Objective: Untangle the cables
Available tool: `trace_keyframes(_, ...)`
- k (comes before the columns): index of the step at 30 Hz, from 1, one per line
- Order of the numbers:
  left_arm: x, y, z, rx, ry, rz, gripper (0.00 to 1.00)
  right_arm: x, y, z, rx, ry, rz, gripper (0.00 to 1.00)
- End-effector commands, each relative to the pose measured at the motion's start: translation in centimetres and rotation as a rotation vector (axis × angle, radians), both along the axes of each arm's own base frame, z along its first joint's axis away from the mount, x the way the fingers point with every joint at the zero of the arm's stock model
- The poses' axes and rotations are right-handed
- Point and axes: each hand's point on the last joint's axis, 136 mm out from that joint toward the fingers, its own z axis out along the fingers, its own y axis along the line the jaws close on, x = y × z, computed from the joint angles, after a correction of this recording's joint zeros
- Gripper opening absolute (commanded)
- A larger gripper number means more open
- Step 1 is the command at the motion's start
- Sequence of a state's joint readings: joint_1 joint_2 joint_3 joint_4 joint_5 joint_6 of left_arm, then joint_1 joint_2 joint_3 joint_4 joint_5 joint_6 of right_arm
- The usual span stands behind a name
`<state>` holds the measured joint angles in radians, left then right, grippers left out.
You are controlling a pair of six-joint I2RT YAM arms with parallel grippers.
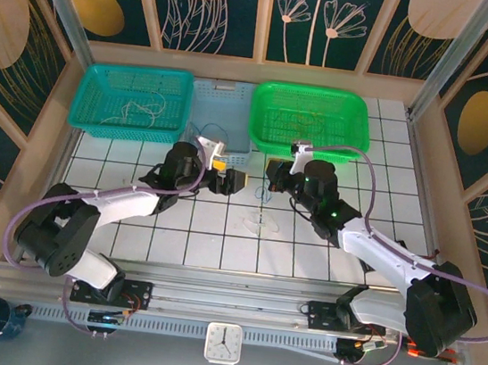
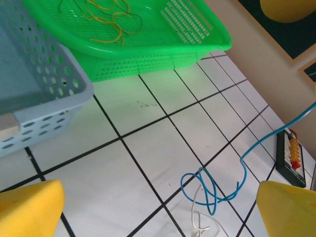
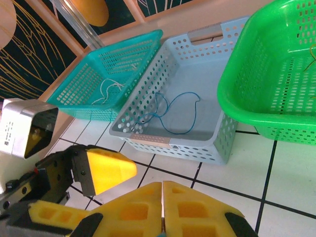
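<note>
A thin blue cable (image 2: 212, 190) lies in a loose looped knot on the white tiled desk (image 2: 148, 113). It crosses a thin whitish cable (image 2: 200, 222), and one end of the blue strand rises off the desk toward the right edge of the left wrist view. From above, this small tangle of cables (image 1: 261, 225) sits between the two arms, on the near side of the baskets. The left jaws stand wide apart, with a yellow foam fingertip (image 2: 29, 210) on either side of the tangle, gripping nothing. The right jaws are pressed together, yellow pads (image 3: 138, 207) face to face; whether a strand is pinched between them I cannot tell. Three perforated plastic baskets stand along the far side. The teal basket (image 3: 128, 54) holds whitish wires (image 3: 106, 89), the pale blue-grey basket (image 3: 143, 98) holds another blue wire (image 3: 183, 94), and the bright green basket (image 3: 232, 103) holds yellowish wires (image 2: 111, 22).
</note>
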<state>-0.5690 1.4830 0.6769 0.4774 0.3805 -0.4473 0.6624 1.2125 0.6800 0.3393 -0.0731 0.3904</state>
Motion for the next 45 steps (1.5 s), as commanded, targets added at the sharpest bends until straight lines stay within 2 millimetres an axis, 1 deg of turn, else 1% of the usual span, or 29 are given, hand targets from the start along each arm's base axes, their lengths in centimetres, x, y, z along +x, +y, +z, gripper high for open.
trace_keyframes(1, 0.6, -1.1, 1.1, -0.026, -0.05, -0.005, 0.99, 0.1, 0.0, 2.8, 0.038, -0.059, 0.004, 0.0)
trace_keyframes(5, 0.5, -2.2, 0.3, -0.013, -0.034, -0.021, 0.99, 0.0, 0.0, 2.8, 0.044, -0.058, 0.009, 0.0)
trace_keyframes(10, 0.8, -2.6, -0.9, 0.004, -0.006, -0.002, 0.99, -0.1, 0.1, 3.3, 0.057, -0.065, 0.014, 0.0)
trace_keyframes(13, 0.9, -2.8, -1.3, 0.007, 0.004, 0.004, 0.99, -0.2, 0.0, 3.5, 0.064, -0.068, 0.015, 0.0)
trace_keyframes(19, 1.1, -3.4, -1.5, -0.001, 0.013, -0.001, 0.99, -0.5, -0.1, 3.8, 0.073, -0.072, 0.017, 0.0)
trace_keyframes(27, 1.0, -4.8, -1.9, 0.004, 0.017, -0.022, 0.99, -0.7, 0.0, 3.7, 0.085, -0.068, 0.024, 0.0)
trace_keyframes(31, 1.3, -5.0, -2.9, 0.023, 0.035, -0.013, 0.99, -0.8, 0.0, 4.2, 0.095, -0.075, 0.027, 0.0)
trace_keyframes(34, 1.5, -4.7, -3.5, 0.041, 0.044, 0.013, 0.99, -0.9, -0.1, 4.8, 0.103, -0.086, 0.026, 0.0)
trace_keyframes(35, 1.5, -4.5, -5.1, 0.068, 0.071, 0.026, 0.99, -1.0, -0.2, 5.0, 0.107, -0.091, 0.025, 0.0)
trace_keyframes(39, 1.9, -3.2, -7.6, 0.135, 0.114, 0.091, 0.99, -1.2, -0.3, 6.4, 0.124, -0.113, 0.028, 0.0)
trace_keyframes(41, 2.0, -2.6, -8.8, 0.165, 0.135, 0.122, 0.99, -1.4, -0.4, 7.3, 0.135, -0.129, 0.031, 0.0)
trace_keyframes(45, 1.8, -2.1, -10.2, 0.19, 0.168, 0.14, 0.98, -1.7, -0.5, 9.1, 0.157, -0.161, 0.035, 0.0)
